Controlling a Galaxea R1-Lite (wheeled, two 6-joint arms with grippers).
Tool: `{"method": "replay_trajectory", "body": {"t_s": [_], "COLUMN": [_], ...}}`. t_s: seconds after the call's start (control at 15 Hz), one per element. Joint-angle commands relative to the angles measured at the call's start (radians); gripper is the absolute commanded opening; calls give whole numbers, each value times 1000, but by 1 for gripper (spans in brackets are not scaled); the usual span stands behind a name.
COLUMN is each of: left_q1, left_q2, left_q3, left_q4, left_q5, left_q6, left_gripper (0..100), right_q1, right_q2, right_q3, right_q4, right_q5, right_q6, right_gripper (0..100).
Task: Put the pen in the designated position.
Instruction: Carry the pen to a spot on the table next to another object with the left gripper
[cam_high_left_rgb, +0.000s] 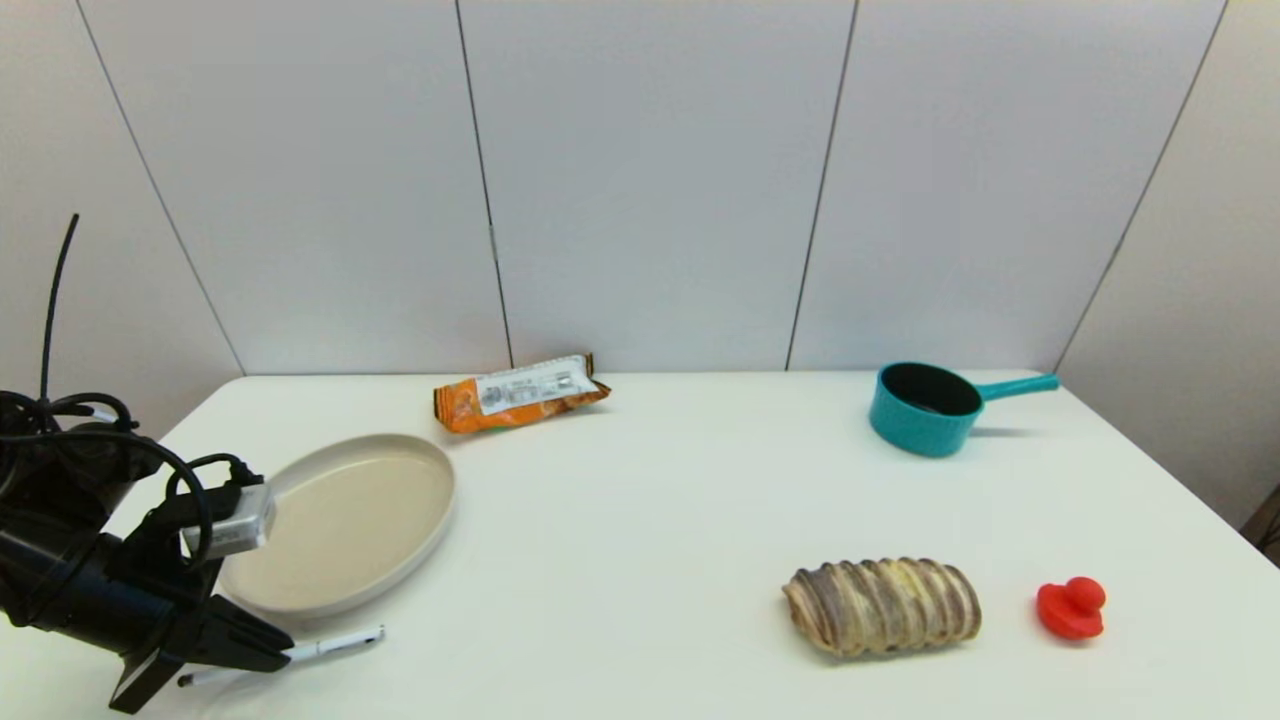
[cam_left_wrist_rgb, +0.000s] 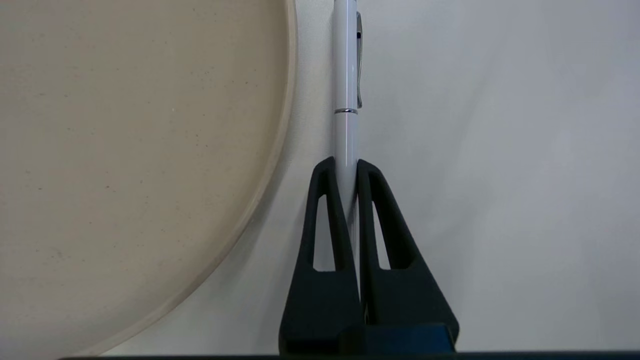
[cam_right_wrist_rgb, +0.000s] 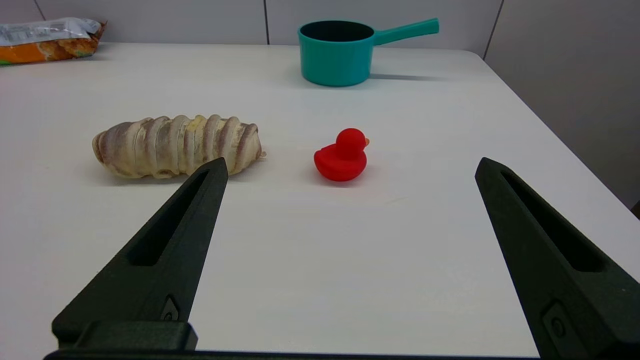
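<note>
Low down, left claw clamped around pen, beside plate

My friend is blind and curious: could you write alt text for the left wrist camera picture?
Two black fingers of the left gripper pinch a slim white pen that runs straight away from the camera. A round beige plate lies close beside the pen on the white table, not touching it.

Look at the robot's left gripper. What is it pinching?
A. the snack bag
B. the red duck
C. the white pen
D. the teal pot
C. The left gripper has its black fingers closed on the barrel of the white pen, which lies on the table right beside the beige plate; the duck, pot and snack bag sit far from it.
</note>
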Motion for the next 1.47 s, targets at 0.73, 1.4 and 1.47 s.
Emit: {"method": "replay_trajectory", "body": {"t_s": [0.73, 1.4, 1.47], "left_q1": [0, 0, 0], "left_q2": [-3, -6, -6], "left_q3": [1, 23, 23], "left_q4": [-27, -22, -22], "left_q5": [-4, -4, -4], "left_q6": [7, 7, 7], "left_gripper": [0, 0, 0], "right_q1": [1, 1, 1], "right_q2": [0, 0, 0], "right_q3": [0, -1, 0], "right_q4": [1, 1, 0], "right_q5": [0, 0, 0], "right_q6": [0, 0, 0], "right_gripper": [100, 100, 100]}}
